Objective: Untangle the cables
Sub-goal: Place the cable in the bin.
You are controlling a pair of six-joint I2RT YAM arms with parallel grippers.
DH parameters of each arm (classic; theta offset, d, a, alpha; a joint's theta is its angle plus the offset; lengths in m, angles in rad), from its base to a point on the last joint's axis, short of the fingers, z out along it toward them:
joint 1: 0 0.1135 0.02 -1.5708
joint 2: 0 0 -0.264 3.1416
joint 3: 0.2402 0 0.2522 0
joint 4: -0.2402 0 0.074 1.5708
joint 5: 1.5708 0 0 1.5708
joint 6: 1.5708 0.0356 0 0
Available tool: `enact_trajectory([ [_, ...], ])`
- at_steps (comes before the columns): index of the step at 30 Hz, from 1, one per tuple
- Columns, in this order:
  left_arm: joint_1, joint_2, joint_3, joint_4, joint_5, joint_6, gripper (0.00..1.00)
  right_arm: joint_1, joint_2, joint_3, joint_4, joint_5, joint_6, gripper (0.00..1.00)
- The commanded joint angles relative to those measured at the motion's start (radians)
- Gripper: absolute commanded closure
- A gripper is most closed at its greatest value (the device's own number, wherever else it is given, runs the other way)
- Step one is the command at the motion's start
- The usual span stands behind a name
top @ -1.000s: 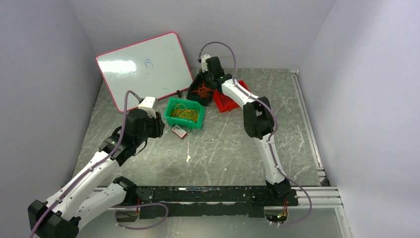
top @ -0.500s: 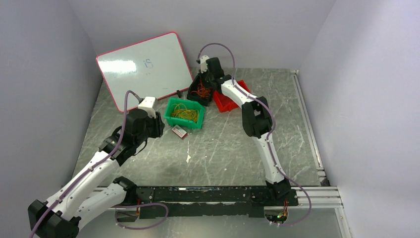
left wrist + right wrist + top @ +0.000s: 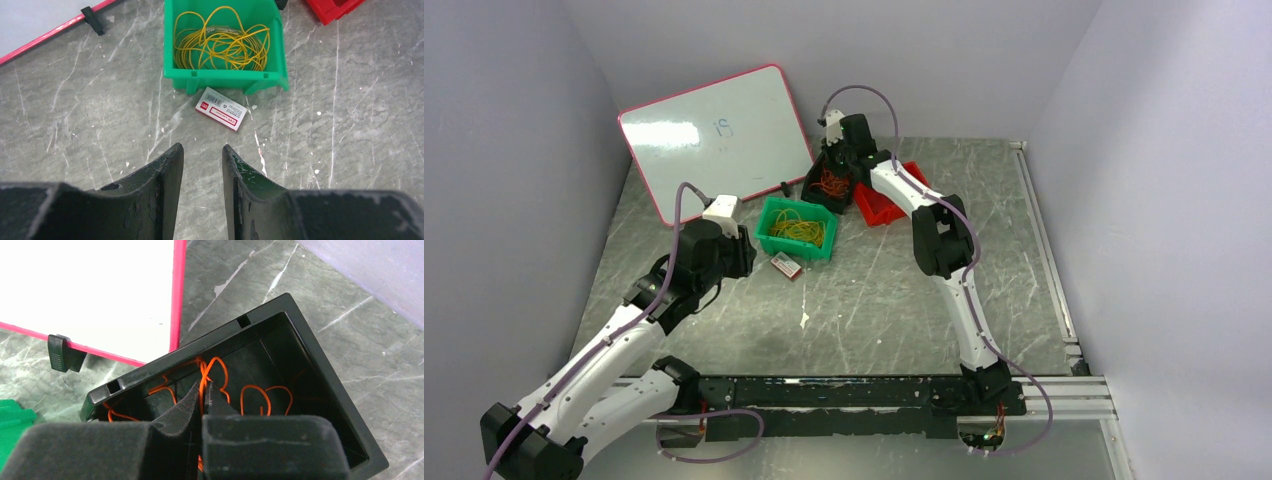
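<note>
Between the fingertips of the right gripper (image 3: 202, 386), which are pressed together, runs one strand of the orange cables (image 3: 216, 371); the jaws are closed on it. The remaining orange loops lie directly ahead of the fingertips and to either side, inside the black bin (image 3: 305, 347). Ahead and to the left of this gripper, beyond the bin's far wall, stands the red-framed whiteboard (image 3: 90, 285).

The left gripper (image 3: 202, 152) has its jaws parted by a narrow gap with nothing between them, and hangs above the marbled table (image 3: 360, 130). Directly ahead of its fingertips lies a small red-and-white packet (image 3: 220, 108). Just beyond the packet is the green bin (image 3: 227, 80), which contains the yellow cables (image 3: 220, 45) in a loose coil. Ahead and to the right, a red bin (image 3: 332, 7) is partly visible.
</note>
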State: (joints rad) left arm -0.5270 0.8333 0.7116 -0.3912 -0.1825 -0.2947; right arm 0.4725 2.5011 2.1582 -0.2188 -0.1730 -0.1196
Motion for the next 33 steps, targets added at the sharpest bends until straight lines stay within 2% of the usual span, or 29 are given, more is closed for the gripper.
enact_trajectory([
  [1, 0.008, -0.008, 0.014, -0.005, -0.022, 0.0, 0.6, -0.002, -0.001, 0.028, 0.029, -0.021, 0.014, 1.0],
  [8, 0.008, -0.011, 0.013, -0.007, -0.025, -0.002, 0.6, -0.002, 0.001, 0.029, 0.018, 0.027, 0.016, 0.98],
  [13, 0.007, -0.008, 0.012, -0.003, -0.02, -0.002, 0.6, -0.002, -0.012, 0.011, -0.003, 0.104, -0.013, 0.86],
  [21, 0.007, 0.006, 0.013, 0.014, -0.004, -0.007, 0.61, -0.002, -0.094, -0.044, 0.026, 0.094, -0.026, 0.7],
  [27, 0.007, 0.01, 0.019, 0.017, 0.0, -0.009, 0.61, -0.002, -0.167, -0.06, 0.041, 0.087, -0.024, 0.52],
  [33, 0.008, 0.014, 0.023, 0.025, 0.004, -0.013, 0.61, -0.002, -0.265, -0.116, 0.061, 0.114, -0.017, 0.43],
])
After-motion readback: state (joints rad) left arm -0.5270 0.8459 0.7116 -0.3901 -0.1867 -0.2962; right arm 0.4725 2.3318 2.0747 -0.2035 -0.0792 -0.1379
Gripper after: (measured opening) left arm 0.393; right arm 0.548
